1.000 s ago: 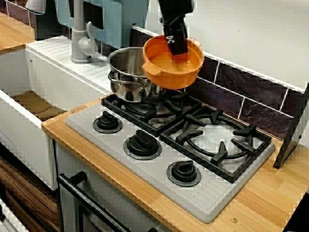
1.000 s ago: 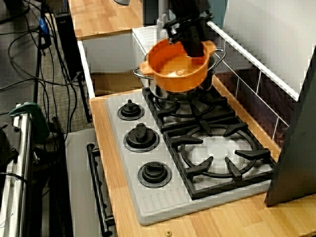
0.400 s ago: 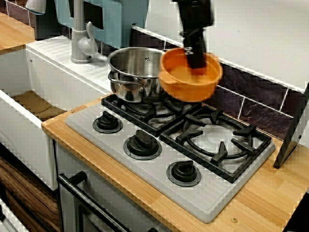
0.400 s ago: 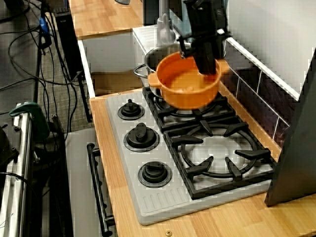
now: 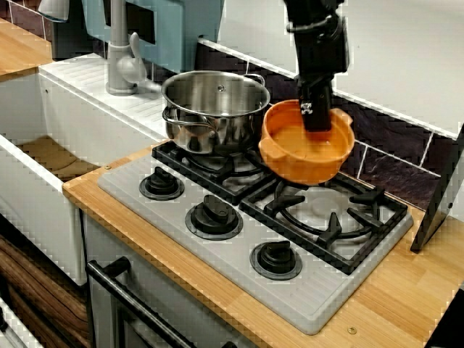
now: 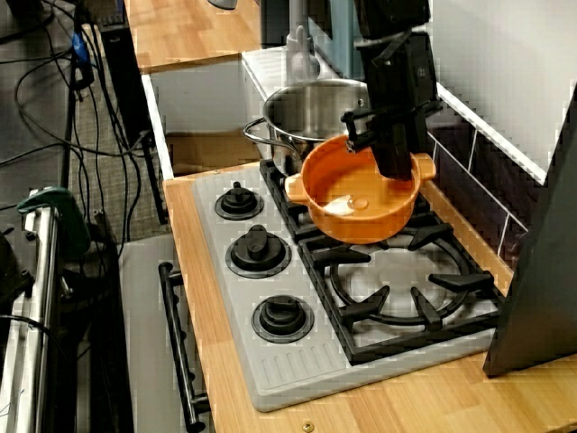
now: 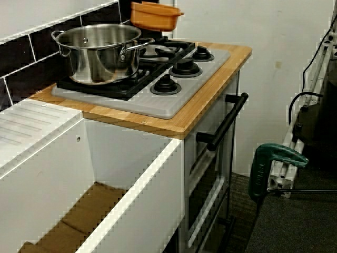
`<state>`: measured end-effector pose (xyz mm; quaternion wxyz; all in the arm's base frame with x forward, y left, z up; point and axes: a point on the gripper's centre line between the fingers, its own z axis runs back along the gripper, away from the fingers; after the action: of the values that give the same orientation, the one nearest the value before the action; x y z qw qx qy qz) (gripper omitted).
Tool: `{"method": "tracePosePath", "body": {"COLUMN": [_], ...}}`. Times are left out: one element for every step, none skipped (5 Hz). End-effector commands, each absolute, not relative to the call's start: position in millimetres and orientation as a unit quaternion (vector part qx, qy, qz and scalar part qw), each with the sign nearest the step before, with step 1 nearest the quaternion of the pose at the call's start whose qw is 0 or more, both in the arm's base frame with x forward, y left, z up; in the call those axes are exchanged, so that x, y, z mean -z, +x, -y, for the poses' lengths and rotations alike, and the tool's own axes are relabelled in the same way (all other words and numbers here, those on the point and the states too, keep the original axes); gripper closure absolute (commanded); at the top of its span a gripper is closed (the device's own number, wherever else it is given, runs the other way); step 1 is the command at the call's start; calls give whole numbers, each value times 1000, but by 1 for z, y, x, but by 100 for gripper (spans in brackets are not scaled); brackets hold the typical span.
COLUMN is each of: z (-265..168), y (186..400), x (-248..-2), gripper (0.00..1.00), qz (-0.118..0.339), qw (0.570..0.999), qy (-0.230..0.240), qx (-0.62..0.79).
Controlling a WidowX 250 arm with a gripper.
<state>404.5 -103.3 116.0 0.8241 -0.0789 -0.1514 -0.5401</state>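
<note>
In the front view my gripper [image 5: 317,119] is shut on the far rim of an orange two-handled pot [image 5: 301,156]. The pot hangs tilted above the black grate [image 5: 330,210] of the right burner. The view from above shows the gripper [image 6: 392,167] reaching down inside the orange pot [image 6: 347,203], with a small pale patch on the pot's floor. A steel pot [image 5: 214,101] stands on the left rear burner, just left of the orange one. From the sink side, the orange pot [image 7: 152,16] floats behind the steel pot [image 7: 100,50]; the gripper is cut off there.
Three black knobs [image 5: 214,215] line the grey hob's front. A grey faucet [image 5: 119,51] and a white sink basin [image 5: 29,181] lie to the left. A dark panel [image 5: 442,196] leans on the wall at the right. A dark tiled backsplash [image 5: 391,163] runs behind.
The gripper has carried the orange pot rightward and downward, from over the steel pot to above the right burner. The steel pot has stayed in place.
</note>
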Motion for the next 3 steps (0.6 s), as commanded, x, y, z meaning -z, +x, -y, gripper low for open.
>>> {"method": "tracePosePath", "body": {"z": [89, 88, 99], "y": [393, 398, 401], "x": [-111, -107, -102], "gripper": [100, 100, 100], "qz": [188, 175, 159], "qw": [824, 818, 798], "qy": [-45, -60, -81], "qx": [533, 544, 576]}}
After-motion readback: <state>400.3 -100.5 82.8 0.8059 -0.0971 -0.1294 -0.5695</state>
